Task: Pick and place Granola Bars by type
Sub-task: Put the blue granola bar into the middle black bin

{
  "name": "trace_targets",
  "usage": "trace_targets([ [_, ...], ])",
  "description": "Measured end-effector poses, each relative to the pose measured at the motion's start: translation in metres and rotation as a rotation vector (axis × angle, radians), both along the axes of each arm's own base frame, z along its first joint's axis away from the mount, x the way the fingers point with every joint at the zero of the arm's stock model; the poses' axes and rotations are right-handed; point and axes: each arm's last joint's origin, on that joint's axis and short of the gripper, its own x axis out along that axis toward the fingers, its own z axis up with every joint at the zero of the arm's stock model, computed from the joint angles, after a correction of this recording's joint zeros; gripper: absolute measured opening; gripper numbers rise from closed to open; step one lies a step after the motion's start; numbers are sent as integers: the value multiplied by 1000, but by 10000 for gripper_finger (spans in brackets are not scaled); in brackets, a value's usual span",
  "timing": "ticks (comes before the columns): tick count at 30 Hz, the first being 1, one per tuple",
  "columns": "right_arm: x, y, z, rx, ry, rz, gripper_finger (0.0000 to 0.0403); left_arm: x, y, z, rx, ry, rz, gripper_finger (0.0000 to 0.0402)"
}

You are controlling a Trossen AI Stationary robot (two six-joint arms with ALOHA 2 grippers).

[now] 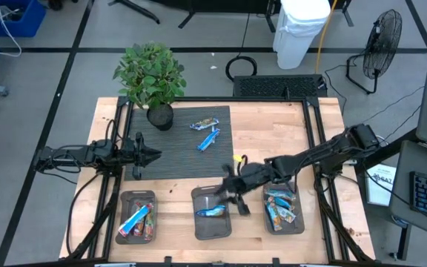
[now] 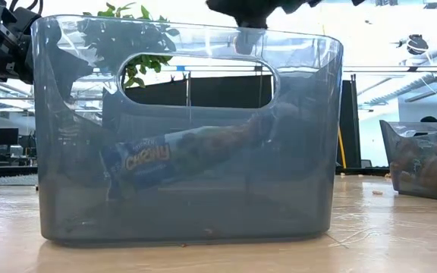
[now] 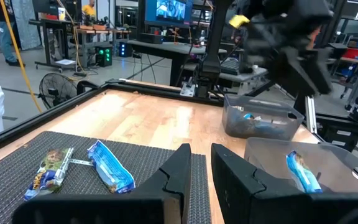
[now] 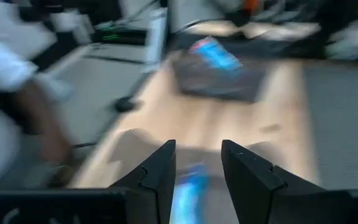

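1. The right gripper [image 1: 232, 194] hangs over the middle bin [image 1: 212, 213], at about 6 o'clock on the table [image 1: 273, 126].
2. In the right wrist view its two fingers [image 4: 160, 171] stand apart with a clear gap between them and nothing held; a blue wrapper shows below the gap.
3. A blue-and-white granola bar [image 1: 210, 212] lies inside the middle bin; the low view shows it resting tilted against the bin's wall, with "Chewy" readable on the wrapper [image 2: 154, 158].
4. The left gripper [image 1: 148, 154] waits at about 9 o'clock, over the left edge of the dark mat [image 1: 176, 159].
5. In the left wrist view its fingers [image 3: 178, 171] show a narrow gap between them with nothing in it.
6. Two more bars lie on the mat at about 12 o'clock: a multicoloured bar [image 1: 204, 124] and, just beside it, a blue bar [image 1: 208, 139].
7. The left bin [image 1: 137, 221], at about 7 o'clock, holds bars with blue and red wrappers.
8. The right bin [image 1: 282, 210], at about 5 o'clock, holds several bars with darker and blue wrappers.
9. A potted plant [image 1: 152, 78] stands on the mat's far left corner, at about 11 o'clock.
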Motion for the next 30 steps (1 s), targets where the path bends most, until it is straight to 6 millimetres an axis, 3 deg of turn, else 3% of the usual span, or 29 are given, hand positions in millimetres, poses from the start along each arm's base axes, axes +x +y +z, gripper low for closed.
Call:
trace_targets([
  [4,5,-42,9,-165,-72,-168,122,0,0,0,0,0,0,67],
  [9,15,-138,17,-116,-54,-322,95,0,0,0,0,0,0,67],
  [14,9,-238,20,-6,-40,-524,63,0,0,0,0,0,0,67],
  [17,7,-282,11,61,12,-590,60,0,0,0,0,1,0,67],
  [21,22,-303,-16,120,160,-591,90,0,0,0,0,1,1,67],
  [26,58,-301,-47,30,333,-543,143,0,0,0,0,2,0,67],
  [30,76,-297,-58,-124,462,-529,170,0,0,0,0,1,0,67],
])
